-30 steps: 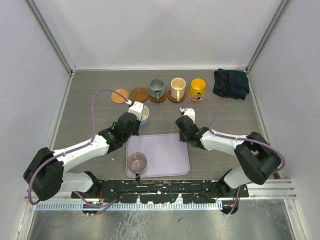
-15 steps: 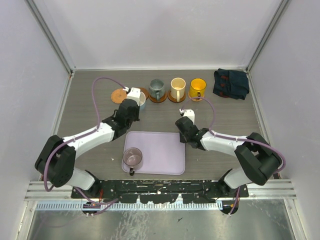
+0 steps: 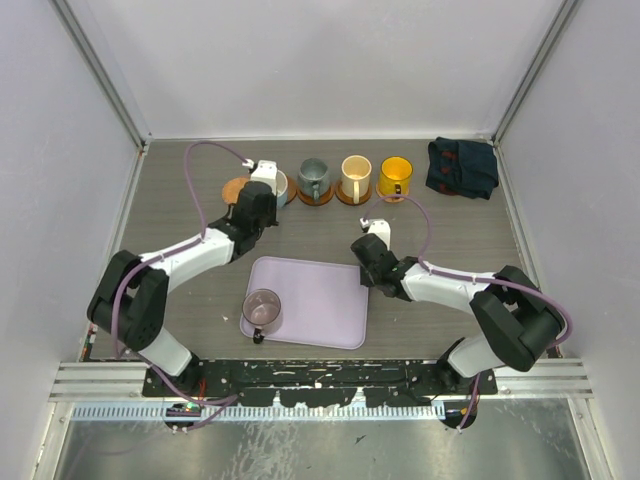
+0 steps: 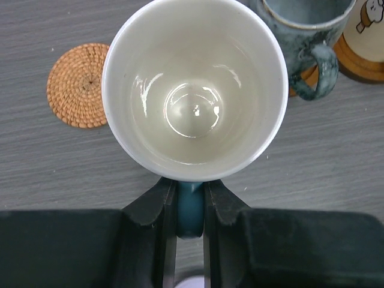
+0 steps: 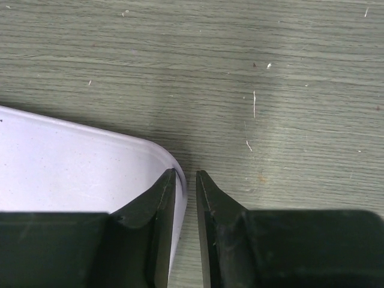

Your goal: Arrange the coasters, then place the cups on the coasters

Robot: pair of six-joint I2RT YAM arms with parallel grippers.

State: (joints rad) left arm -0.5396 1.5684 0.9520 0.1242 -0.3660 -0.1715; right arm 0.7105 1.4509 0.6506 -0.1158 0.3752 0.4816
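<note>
My left gripper is shut on the teal handle of the light blue cup, white inside. It holds the cup in the back row, over the spot just right of a bare woven coaster. The coaster beneath it is hidden. The grey-green cup, cream cup and orange-yellow cup each stand on a coaster. The mauve cup stands on the lavender tray. My right gripper stands slightly open astride the tray's far right corner rim, with table showing between rim and right finger.
A dark blue cloth lies at the back right. The grey-green cup stands close to the right of the held cup, its handle towards me. Grey walls enclose the table on three sides.
My left arm has carried the light blue cup from just beyond the tray to the back row. The tray with the mauve cup has slid left and turned slightly. My right gripper barely moved.
</note>
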